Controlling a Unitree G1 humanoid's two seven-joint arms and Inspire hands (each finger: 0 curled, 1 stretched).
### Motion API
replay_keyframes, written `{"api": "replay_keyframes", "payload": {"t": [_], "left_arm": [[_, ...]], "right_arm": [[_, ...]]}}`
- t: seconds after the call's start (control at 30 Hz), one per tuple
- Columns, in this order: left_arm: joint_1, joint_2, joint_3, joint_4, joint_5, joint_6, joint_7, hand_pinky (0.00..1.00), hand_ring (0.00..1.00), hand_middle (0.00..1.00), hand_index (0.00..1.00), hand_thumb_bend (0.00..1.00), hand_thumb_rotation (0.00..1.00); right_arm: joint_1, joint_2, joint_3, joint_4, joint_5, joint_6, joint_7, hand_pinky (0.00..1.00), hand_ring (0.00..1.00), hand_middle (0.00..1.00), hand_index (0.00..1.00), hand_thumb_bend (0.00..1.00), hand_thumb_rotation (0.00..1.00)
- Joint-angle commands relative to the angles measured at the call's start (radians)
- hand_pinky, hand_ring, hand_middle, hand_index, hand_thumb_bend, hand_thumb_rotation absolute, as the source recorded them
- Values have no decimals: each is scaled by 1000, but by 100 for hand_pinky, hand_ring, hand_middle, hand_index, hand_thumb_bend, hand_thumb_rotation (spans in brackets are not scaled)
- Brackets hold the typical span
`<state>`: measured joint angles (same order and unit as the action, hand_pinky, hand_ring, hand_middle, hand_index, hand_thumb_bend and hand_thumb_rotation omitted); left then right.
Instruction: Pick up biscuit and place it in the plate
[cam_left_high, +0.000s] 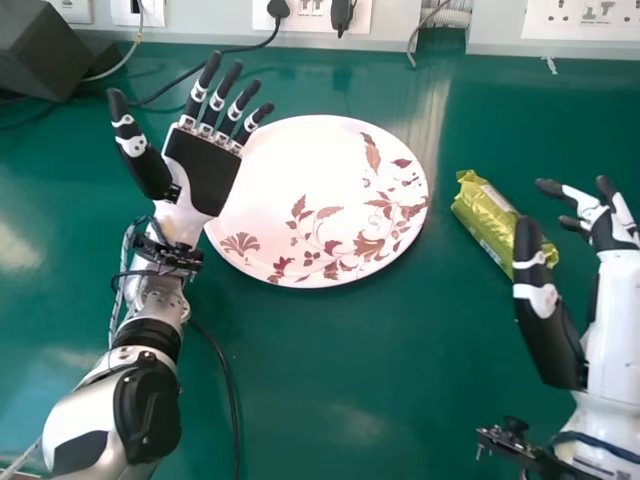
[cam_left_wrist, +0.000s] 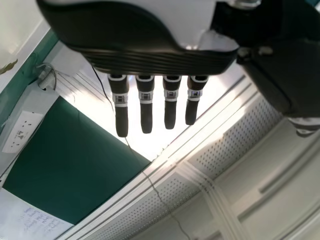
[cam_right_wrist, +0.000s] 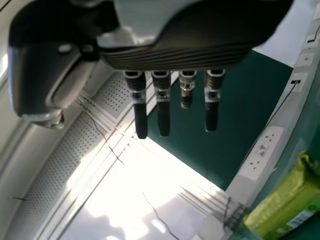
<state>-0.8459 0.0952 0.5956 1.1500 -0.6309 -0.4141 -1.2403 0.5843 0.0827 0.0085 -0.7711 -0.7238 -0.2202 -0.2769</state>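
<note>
no words or numbers can be made out: the print on the biscuit packet (cam_left_high: 480, 214) is too small to read, and so is the handwriting (cam_left_wrist: 39, 224) on a white surface (cam_left_wrist: 15, 207).

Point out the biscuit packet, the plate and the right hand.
Biscuit packet (cam_left_high: 497, 220): head view, middle of its wrapper.
Plate (cam_left_high: 290, 170): head view, bare part of its surface.
Right hand (cam_left_high: 550, 345): head view, on its thumb.
</note>
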Motion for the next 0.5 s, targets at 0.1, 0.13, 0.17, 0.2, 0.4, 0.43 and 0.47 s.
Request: {"api": "replay_keyframes", "payload": {"t": [0.1,0.13,0.17,0.2,0.4,0.43,0.47], "left_arm": [[55,-22,-18,17,37,-124,13,76,87,91,92,98,57],[55,-23,-19,21,42,-146,13,75,87,91,92,98,57],[57,-23,-25,24,55,-188,22,75,87,91,92,97,57],[59,-25,-29,27,68,-238,28,76,87,92,92,97,56],[63,-26,-50,55,125,-413,52,77,88,93,92,97,52],[62,-26,-51,59,132,-434,59,77,89,93,92,97,52],[61,-26,-53,63,139,-454,66,77,89,93,92,97,52]], "right_arm": [[33,34,12,-31,-88,55,-18,75,82,81,76,89,16],[33,33,14,-34,-110,64,-20,74,82,81,76,90,17],[33,31,17,-38,-137,74,-20,74,82,81,76,91,18],[35,28,20,-42,-156,82,-20,73,81,82,77,92,20],[41,20,33,-52,-192,110,-19,71,82,84,79,99,30],[41,19,35,-52,-192,113,-19,70,82,85,79,100,30],[40,19,37,-53,-192,116,-18,70,82,85,79,100,31]]}}
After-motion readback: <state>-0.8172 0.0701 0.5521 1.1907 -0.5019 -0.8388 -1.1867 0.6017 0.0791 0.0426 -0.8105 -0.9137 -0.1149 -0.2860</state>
